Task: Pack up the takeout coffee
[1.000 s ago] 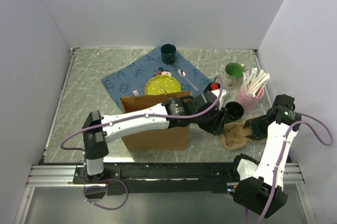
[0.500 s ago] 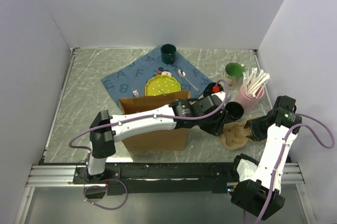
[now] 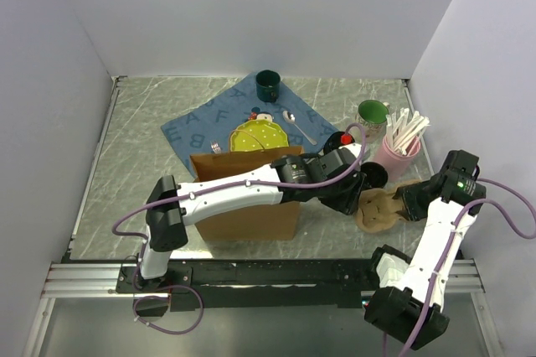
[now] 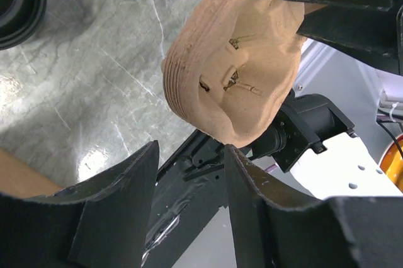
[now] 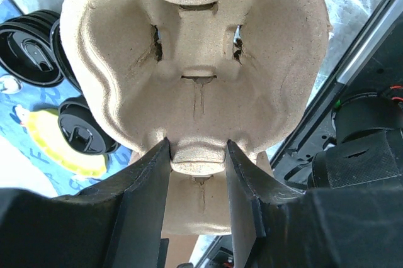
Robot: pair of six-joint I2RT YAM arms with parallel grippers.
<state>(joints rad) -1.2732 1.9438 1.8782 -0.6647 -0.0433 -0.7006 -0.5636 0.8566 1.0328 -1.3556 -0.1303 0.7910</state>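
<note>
The brown pulp carrier (image 3: 381, 208) hangs off the table at the right, my right gripper (image 5: 198, 155) shut on its middle ridge. Inside, its cup wells (image 5: 195, 60) are empty. My left gripper (image 4: 191, 158) reaches across over the paper bag and stands open just below the carrier's edge (image 4: 233, 73), with nothing between its fingers. Two black lidded takeout coffee cups sit just behind the carrier. The right wrist view shows two round black lids (image 5: 31, 54) (image 5: 85, 133), and the left wrist view shows black cups (image 4: 19, 4) at its top left.
A brown paper bag (image 3: 247, 202) stands open under the left arm. Behind it lie a blue letter cloth (image 3: 201, 122), a yellow toy plate (image 3: 255, 135), a spoon (image 3: 299, 128) and a dark green mug (image 3: 268, 85). A pink cup of straws (image 3: 398, 149) and a green-lined mug (image 3: 372, 116) stand at the right.
The right gripper has carried the carrier slightly up and to the right. The left arm has come down slightly, with its jaws still open.
</note>
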